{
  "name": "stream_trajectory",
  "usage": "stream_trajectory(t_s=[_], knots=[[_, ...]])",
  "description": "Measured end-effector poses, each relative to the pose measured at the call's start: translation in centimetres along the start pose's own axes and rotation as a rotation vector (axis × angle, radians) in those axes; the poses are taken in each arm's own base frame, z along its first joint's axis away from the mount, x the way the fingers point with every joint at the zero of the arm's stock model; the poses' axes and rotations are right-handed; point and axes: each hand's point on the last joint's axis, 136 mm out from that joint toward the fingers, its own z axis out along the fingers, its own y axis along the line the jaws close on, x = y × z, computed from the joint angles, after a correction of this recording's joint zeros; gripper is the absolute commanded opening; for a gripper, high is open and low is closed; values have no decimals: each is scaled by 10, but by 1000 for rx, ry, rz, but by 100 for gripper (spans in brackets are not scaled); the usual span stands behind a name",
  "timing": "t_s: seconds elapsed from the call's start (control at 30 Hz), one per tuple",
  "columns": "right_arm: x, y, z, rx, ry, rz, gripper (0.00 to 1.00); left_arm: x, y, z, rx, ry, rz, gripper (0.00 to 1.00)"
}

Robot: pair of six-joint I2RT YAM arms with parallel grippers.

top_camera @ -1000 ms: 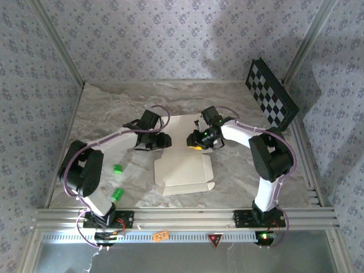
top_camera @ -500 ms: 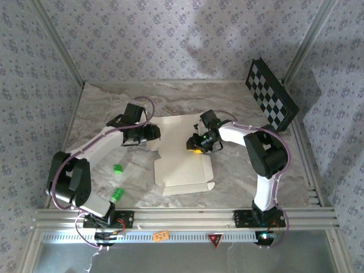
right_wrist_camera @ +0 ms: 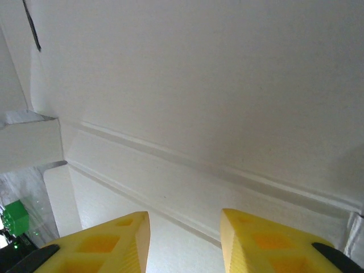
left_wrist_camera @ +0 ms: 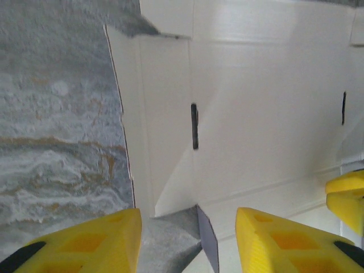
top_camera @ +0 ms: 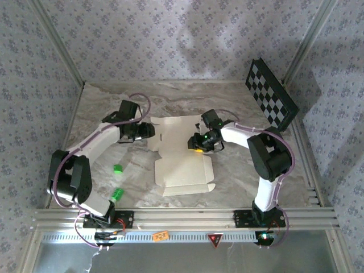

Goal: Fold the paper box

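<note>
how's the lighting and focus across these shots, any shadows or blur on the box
Top view: soft even light, the box bright, almost washed out, a faint shadow on the back wall. Left wrist view: a diagonal shadow crosses the box, its slots sharp, the left fingers soft. Right wrist view: box pale and low in contrast, creases soft, right fingers out of focus.

paper box [top_camera: 181, 170]: thin die-cut card, cream-white face up, unfolded, lying mostly flat at centre of marble table [top_camera: 187, 99]; creased panels, edge flaps, narrow dark slots [left_wrist_camera: 194, 126].
</note>
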Motion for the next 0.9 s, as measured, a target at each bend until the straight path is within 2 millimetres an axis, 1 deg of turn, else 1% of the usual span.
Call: stream_trajectory(t_s=[0.1,0.2,0.27,0.37,0.53,0.63,0.77,0.9], knots=[[-20,16,-7,-20,-33,-21,39,-22,-8,4,19,-16,2,51],[-51,35,-12,-56,-88,-50,39,-42,-15,14,42,-24,-7,55],[-75,45,-11,-84,-124,-59,39,-53,-16,23,55,-20,-26,58],[-103,51,-4,-112,-155,-52,38,-63,-14,36,56,-14,-59,60],[-140,51,14,-146,-178,-26,38,-75,-9,50,51,-11,-104,63],[-153,48,24,-164,-182,-1,38,-82,-11,51,55,-21,-119,64],[-162,37,33,-172,-183,41,38,-95,-15,50,66,-44,-137,66],[-164,21,46,-161,-172,82,38,-103,-16,56,69,-50,-156,67]])
